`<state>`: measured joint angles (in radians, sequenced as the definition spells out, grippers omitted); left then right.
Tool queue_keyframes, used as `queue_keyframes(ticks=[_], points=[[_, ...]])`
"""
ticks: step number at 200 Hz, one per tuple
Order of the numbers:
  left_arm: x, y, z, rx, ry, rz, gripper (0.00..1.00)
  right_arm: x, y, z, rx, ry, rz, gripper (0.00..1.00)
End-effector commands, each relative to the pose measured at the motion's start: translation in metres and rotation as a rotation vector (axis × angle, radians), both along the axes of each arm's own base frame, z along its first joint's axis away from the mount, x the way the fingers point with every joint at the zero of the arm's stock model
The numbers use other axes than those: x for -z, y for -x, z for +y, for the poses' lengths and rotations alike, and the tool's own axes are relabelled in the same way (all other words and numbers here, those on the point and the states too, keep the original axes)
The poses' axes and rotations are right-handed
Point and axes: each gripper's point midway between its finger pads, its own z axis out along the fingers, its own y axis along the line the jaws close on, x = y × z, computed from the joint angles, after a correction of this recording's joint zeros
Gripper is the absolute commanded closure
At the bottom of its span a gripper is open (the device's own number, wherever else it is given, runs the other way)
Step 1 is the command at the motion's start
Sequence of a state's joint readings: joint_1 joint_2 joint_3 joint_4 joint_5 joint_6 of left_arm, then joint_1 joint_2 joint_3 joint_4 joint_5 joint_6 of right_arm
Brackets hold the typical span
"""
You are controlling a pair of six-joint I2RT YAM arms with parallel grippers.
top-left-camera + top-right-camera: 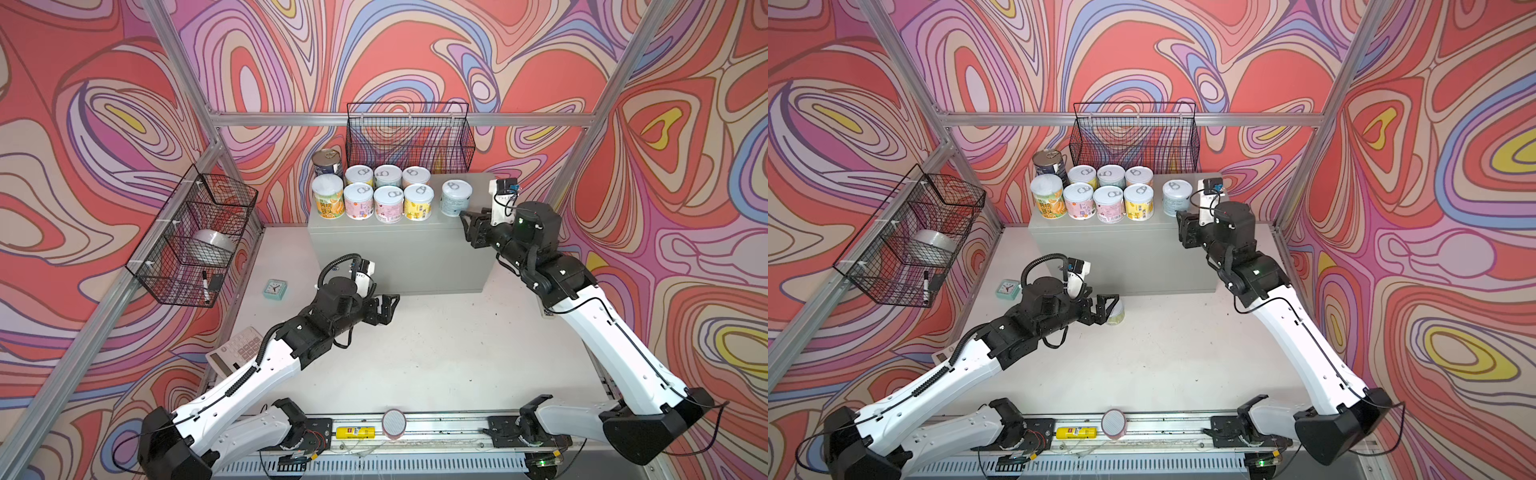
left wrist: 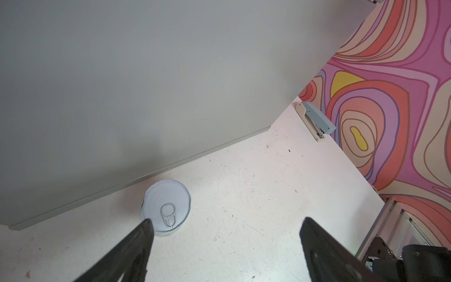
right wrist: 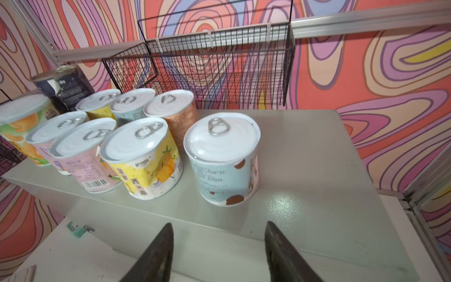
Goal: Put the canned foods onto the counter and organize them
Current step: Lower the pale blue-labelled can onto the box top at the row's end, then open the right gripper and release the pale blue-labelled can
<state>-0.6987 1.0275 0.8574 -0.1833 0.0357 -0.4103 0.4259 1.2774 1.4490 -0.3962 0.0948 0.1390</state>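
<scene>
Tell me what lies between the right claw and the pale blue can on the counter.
Nothing: only bare counter separates the right claw from the pale blue can, as the right wrist view shows.

This is a robot lab; a left arm [image 1: 249, 374] and a right arm [image 1: 615, 336] sit on a metal rail [image 1: 449, 432] by a white table [image 1: 436, 353]. The walls [image 1: 104, 124] are swirly sheets on silver bars [image 1: 291, 119]; 2 wire baskets [image 1: 409, 137] hang there, and tins [image 1: 388, 203] stand on a grey box [image 1: 399, 257].
</scene>
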Motion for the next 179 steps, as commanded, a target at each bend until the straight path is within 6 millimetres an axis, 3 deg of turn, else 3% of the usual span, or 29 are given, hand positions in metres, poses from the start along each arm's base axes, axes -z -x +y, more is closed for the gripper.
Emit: queue_keyframes(ticks=[1,71,125,179], points=[[-0.010,-0.003,0.005,-0.019,0.006,-0.050,0.05,-0.006,0.002,0.002,-0.017,-0.029,-0.044,0.38],[-0.013,-0.004,0.007,-0.030,0.007,-0.048,0.05,0.004,-0.031,0.008,-0.013,0.009,-0.055,0.38],[-0.043,-0.015,0.024,-0.067,0.049,-0.085,0.03,-0.002,-0.051,0.012,-0.018,-0.018,-0.077,0.38],[-0.052,-0.020,0.034,-0.052,0.093,-0.081,0.03,-0.003,-0.070,0.018,-0.034,-0.015,-0.078,0.37]])
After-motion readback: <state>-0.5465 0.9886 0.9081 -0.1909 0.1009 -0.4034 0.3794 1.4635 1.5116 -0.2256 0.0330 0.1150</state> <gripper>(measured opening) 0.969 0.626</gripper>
